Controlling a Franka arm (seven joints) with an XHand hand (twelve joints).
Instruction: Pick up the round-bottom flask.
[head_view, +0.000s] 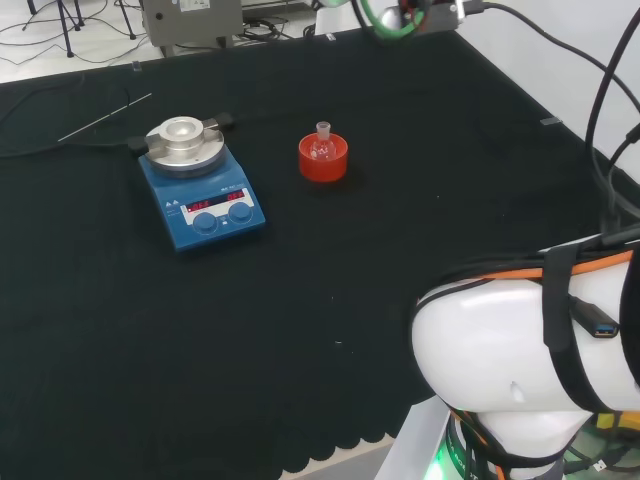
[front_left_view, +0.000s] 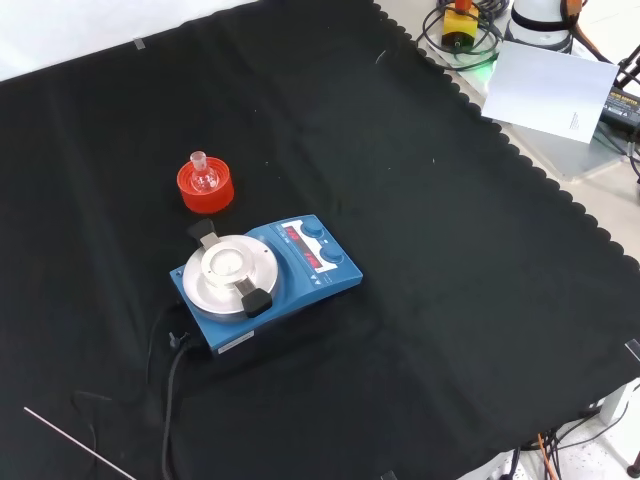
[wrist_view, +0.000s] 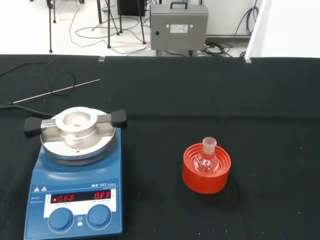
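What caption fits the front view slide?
Small clear glass round-bottom flask upright in red ribbed ring stand, behind blue hotplate stirrer on black cloth.

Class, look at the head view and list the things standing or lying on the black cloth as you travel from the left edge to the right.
Thin metal rod → blue hotplate stirrer with round silver top → small clear round-bottom flask sitting upright in its red ribbed ring stand.

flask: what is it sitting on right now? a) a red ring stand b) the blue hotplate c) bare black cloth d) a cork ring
a: the flask sits upright in the red ring stand, apart from the hotplate in the head and front views.
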